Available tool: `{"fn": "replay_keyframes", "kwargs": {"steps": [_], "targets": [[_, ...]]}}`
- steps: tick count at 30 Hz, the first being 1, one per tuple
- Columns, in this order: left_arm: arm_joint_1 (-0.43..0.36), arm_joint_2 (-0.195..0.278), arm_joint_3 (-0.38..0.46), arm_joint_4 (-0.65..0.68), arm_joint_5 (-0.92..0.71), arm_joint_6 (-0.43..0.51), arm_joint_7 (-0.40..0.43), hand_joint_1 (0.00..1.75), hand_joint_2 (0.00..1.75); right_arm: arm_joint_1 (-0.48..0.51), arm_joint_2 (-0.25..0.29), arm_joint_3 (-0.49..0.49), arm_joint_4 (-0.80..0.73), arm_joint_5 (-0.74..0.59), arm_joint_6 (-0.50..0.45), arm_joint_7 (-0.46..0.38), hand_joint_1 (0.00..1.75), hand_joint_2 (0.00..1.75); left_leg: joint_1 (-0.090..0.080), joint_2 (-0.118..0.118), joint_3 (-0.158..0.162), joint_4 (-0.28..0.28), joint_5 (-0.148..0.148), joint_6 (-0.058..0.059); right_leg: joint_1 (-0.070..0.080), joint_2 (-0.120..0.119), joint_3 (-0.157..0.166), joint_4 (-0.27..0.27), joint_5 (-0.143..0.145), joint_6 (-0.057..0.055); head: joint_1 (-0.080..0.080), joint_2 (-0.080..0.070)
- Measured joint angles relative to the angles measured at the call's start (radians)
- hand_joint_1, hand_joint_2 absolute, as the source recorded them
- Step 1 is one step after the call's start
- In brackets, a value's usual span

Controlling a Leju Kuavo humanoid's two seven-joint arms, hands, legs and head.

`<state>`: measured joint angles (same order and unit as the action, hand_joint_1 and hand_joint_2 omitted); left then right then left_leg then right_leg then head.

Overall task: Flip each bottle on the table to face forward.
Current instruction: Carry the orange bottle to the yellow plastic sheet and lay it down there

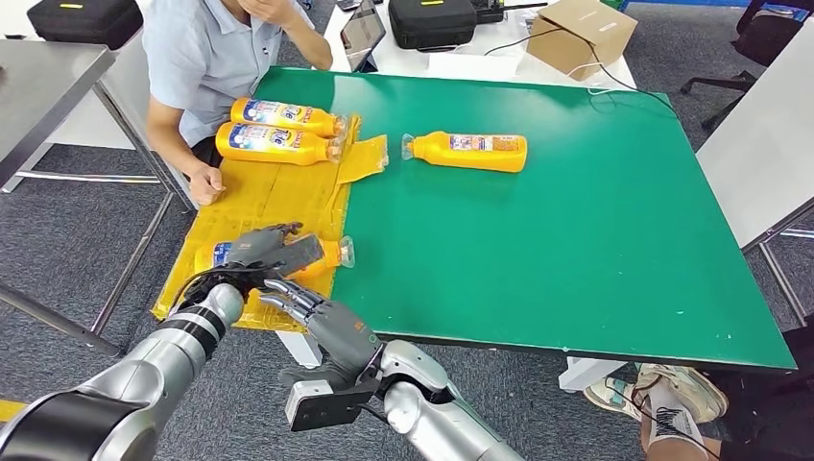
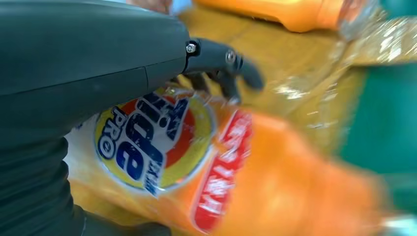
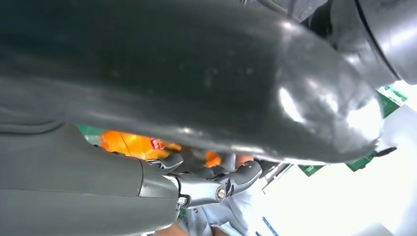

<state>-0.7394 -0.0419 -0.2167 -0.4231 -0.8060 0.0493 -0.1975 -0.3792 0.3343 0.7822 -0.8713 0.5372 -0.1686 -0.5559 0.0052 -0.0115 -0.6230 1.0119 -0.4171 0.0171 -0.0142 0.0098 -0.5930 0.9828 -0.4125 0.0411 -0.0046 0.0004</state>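
Detergent bottle (image 1: pixel 288 256) at 7 o'clock lies under our open left hand.
Our right hand (image 1: pixel 322 312) hovers beside it, fingers spread, holding nothing.

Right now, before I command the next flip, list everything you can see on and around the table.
Bottles: four, orange; one under the left hand, two side by side by the person in blue, one alone on the green.
Yellow sheet: one, covering the table's left part.
Table: one, green top.
Cardboard box: one, brown, beyond the far edge.
Black cases: two, far side.
People: two; one in a light blue shirt, seated at far left, one at lower right, only legs and shoes showing.
Left hand: grey, open over the near bottle.
Right hand: grey, fingers spread, beside it.
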Motion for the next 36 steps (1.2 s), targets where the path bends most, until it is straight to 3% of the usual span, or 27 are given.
{"fn": "replay_keyframes", "kwargs": {"steps": [5, 14, 18, 22, 26, 31, 36], "targets": [[-0.001, -0.026, 0.145, 0.000, 0.211, -0.140, -0.079, 0.00, 1.75, 0.000, 0.005, 0.001, 0.023, -0.003, -0.018, -0.017, 0.00, 0.00, 0.000, -0.001, 0.001, 0.000, 0.000, 0.000, 0.000, 0.000, 0.001, 0.000, 0.000, 0.000, 0.000, 0.000], [0.003, -0.045, 0.248, -0.010, 0.313, -0.200, -0.109, 0.00, 1.75, -0.006, 0.009, 0.006, 0.054, -0.014, -0.035, -0.031, 0.00, 0.00, 0.000, 0.000, 0.001, 0.000, 0.000, 0.000, 0.000, 0.000, 0.001, 0.000, 0.000, 0.000, 0.000, 0.000], [0.037, -0.052, 0.271, -0.104, 0.567, -0.292, -0.140, 0.00, 1.75, -0.010, 0.009, 0.008, 0.067, -0.032, -0.061, -0.054, 0.00, 0.00, 0.000, 0.001, 0.001, 0.000, 0.000, 0.000, 0.000, 0.000, 0.000, 0.000, 0.000, 0.000, 0.000, 0.000], [0.133, -0.078, 0.288, -0.333, 0.926, -0.317, -0.173, 0.00, 1.75, -0.006, 0.008, 0.008, 0.070, -0.041, -0.117, -0.091, 0.00, 0.00, 0.000, 0.001, 0.000, 0.000, 0.000, 0.000, 0.000, 0.000, -0.001, 0.000, 0.000, 0.000, 0.000, 0.000], [0.272, -0.116, 0.285, -0.632, 1.229, -0.217, -0.162, 0.00, 1.75, 0.030, -0.004, 0.001, 0.013, -0.075, -0.250, -0.123, 0.00, 1.75, 0.000, 0.001, -0.002, 0.000, -0.001, 0.000, 0.000, 0.000, -0.003, -0.001, -0.001, 0.000, 0.000, 0.000], [0.431, -0.139, 0.248, -0.895, 1.318, -0.151, -0.171, 0.00, 1.75, 0.088, -0.031, -0.038, -0.108, -0.114, -0.330, -0.124, 0.00, 1.75, 0.000, 0.001, -0.004, 0.000, -0.002, 0.000, 0.000, 0.000, -0.005, -0.001, -0.001, 0.000, 0.000, 0.000], [0.485, -0.143, 0.232, -0.997, 1.315, -0.130, -0.179, 0.00, 1.75, 0.115, -0.047, -0.059, -0.174, -0.119, -0.351, -0.124, 0.00, 1.75, 0.000, 0.001, -0.004, 0.000, -0.001, -0.001, 0.000, 0.000, -0.005, -0.001, -0.001, 0.000, 0.000, 0.000]]}}
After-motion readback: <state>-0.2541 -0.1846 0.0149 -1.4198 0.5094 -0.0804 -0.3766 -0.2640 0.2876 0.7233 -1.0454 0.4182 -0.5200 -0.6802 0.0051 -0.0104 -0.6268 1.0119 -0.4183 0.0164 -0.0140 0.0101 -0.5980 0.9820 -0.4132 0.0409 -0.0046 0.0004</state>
